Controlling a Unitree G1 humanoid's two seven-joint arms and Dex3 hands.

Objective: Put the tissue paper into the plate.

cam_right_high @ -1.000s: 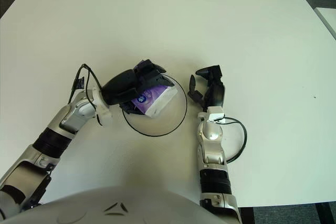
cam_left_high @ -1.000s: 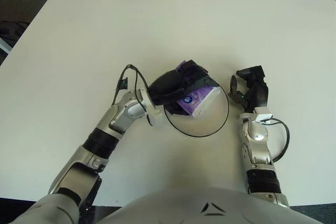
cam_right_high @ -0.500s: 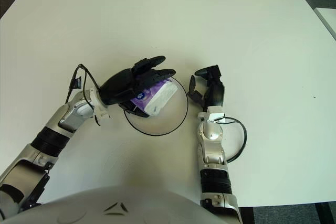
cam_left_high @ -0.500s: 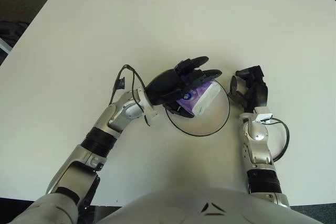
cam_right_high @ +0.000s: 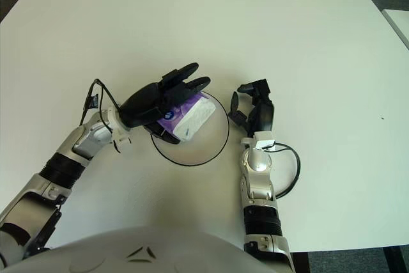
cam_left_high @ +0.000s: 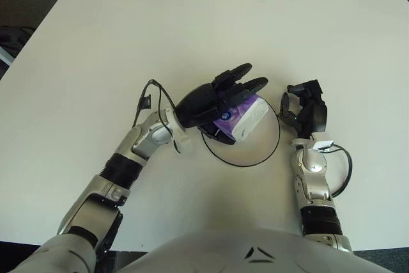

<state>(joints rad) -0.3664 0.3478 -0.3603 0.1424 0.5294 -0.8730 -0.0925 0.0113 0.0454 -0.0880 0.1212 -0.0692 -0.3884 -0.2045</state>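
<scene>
Over the white surface [cam_left_high: 96, 49], the left robot hand [cam_left_high: 214, 97] has spread its fingers and lifted slightly off the tissue pack [cam_left_high: 243, 117], which it clasped a second ago. The purple-and-white pack now lies inside the black-rimmed plate [cam_left_high: 259, 160], so the placing looks done and only withdrawal remains. The palm hides the pack's left end. The right robot hand [cam_left_high: 305, 108] shows just right of the plate, fingers loosely curled, holding nothing.
</scene>
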